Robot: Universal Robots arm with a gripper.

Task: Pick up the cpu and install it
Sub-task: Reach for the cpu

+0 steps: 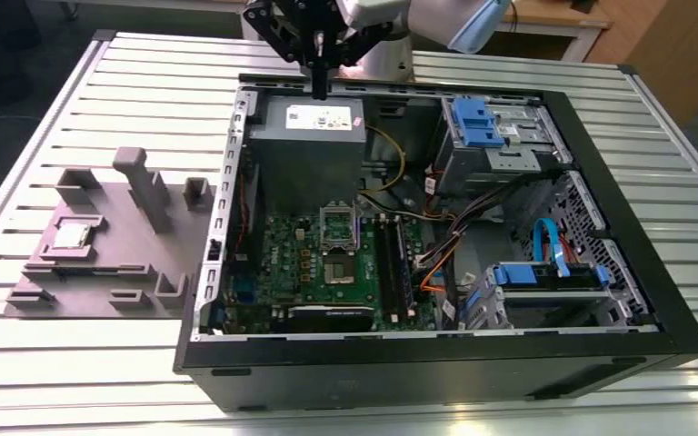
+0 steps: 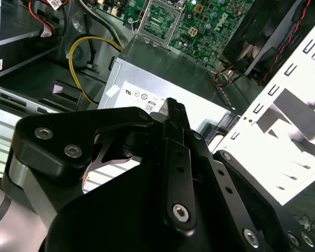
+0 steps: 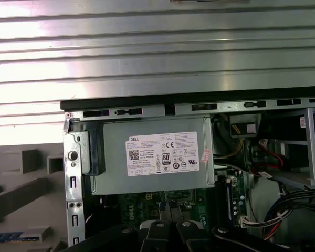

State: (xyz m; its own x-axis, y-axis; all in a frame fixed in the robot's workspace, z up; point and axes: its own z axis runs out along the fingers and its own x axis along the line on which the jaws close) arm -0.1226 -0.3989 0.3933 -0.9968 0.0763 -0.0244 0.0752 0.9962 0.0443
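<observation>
The cpu (image 1: 73, 234), a small silvery square chip, lies flat in a recess of the grey holder block (image 1: 119, 245) on the exterior view's left, outside the computer case. My gripper (image 1: 320, 91) hangs over the far wall of the case, above the grey power box (image 1: 306, 123), well away from the cpu. Its black fingers (image 2: 174, 113) are pressed together with nothing between them. The dark socket frame (image 1: 338, 232) sits on the green board (image 1: 306, 263) inside the case. In the first wrist view the fingertips (image 3: 170, 212) point at the board just past the power box (image 3: 152, 157).
The open black case (image 1: 640, 272) lies on a slatted metal table (image 1: 106, 100). Inside it are blue drive brackets (image 1: 476, 118), bundled cables (image 1: 446, 254) and a yellow wire (image 2: 76, 58). The holder block has one tall upright post (image 1: 137, 182).
</observation>
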